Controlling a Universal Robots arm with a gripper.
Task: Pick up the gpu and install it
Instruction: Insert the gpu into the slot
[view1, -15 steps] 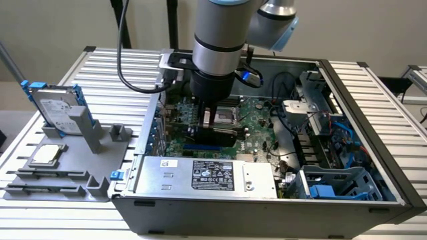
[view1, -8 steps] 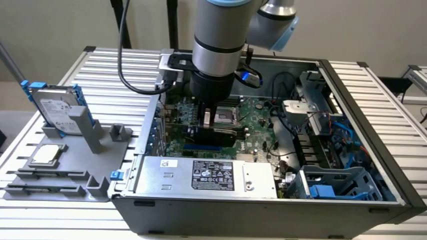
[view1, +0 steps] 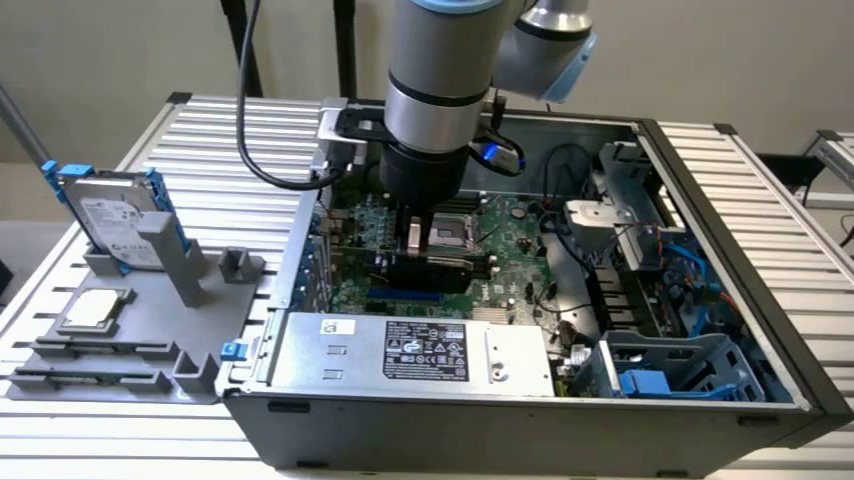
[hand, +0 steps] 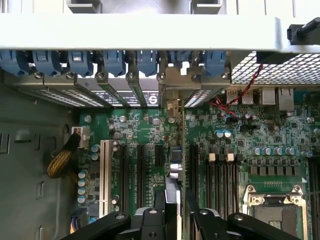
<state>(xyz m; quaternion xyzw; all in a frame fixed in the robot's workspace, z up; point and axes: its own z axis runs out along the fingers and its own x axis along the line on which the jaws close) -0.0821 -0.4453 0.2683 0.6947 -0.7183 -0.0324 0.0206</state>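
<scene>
Work surface: a table (view1: 240, 130) of pale ribbed metal slats, with a plain beige wall (view1: 120, 40) behind. On it lies an open grey steel computer case (view1: 534, 440), side panel off. At the exterior view's left sits a matte grey moulded fixture (view1: 147, 350). It holds a silver hard drive (view1: 114, 215) in a blue frame, upright, and a small square chip (view1: 91, 308) lying flat. Inside the case: a glossy green motherboard (view1: 514, 225), a boxy silver power supply (view1: 334, 350) with a printed label, and a blue plastic drive cage (view1: 667, 370). The arm (view1: 434, 90), smooth grey cylinder, reaches straight down into the case. Gripper (view1: 424, 250) is closed on the gpu (view1: 434, 268), with a black finger (hand: 150, 220) clamped against each face. The gpu (hand: 172, 190) stands on edge, thin and dark, over the long black expansion slots (hand: 141, 170). Its silver bracket end is up against the rear wall, under a row of blue plastic clips (hand: 115, 60). Cannot tell whether the card is fully seated. A white slot (hand: 104, 170) lies beside the black ones, and a square metal processor socket (hand: 275, 205) sits well apart.
</scene>
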